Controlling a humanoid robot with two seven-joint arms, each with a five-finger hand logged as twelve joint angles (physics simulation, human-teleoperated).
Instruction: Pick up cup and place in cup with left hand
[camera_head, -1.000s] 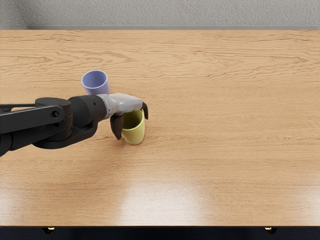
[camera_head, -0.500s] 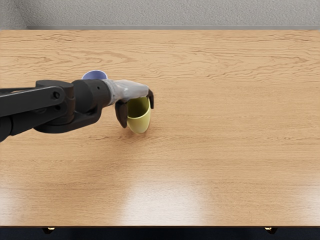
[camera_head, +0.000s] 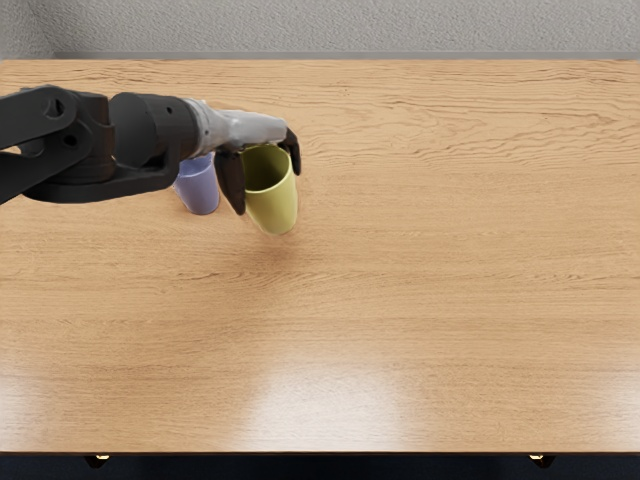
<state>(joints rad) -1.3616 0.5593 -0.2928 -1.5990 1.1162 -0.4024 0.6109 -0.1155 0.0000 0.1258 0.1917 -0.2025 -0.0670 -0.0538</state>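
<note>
Tapered, smooth violet-blue cup (camera_head: 199, 190); pale-grey and black left hand (camera_head: 245, 132) gripping a tapered, glossy yellow cup (camera_head: 272, 207).
From ten o'clock comes the black, jointed left arm (camera_head: 90, 150), its rounded housings partly covering the violet-blue cup's round rim; that cup stands on the wood-grained bench (camera_head: 400, 300). The hand's dark, curved fingers close around the yellow cup's rim, which is held raised at the violet-blue cup's three o'clock, its soft shadow falling towards six.

Blue cup (camera_head: 201, 191) partly behind left arm (camera_head: 147, 131)
</note>
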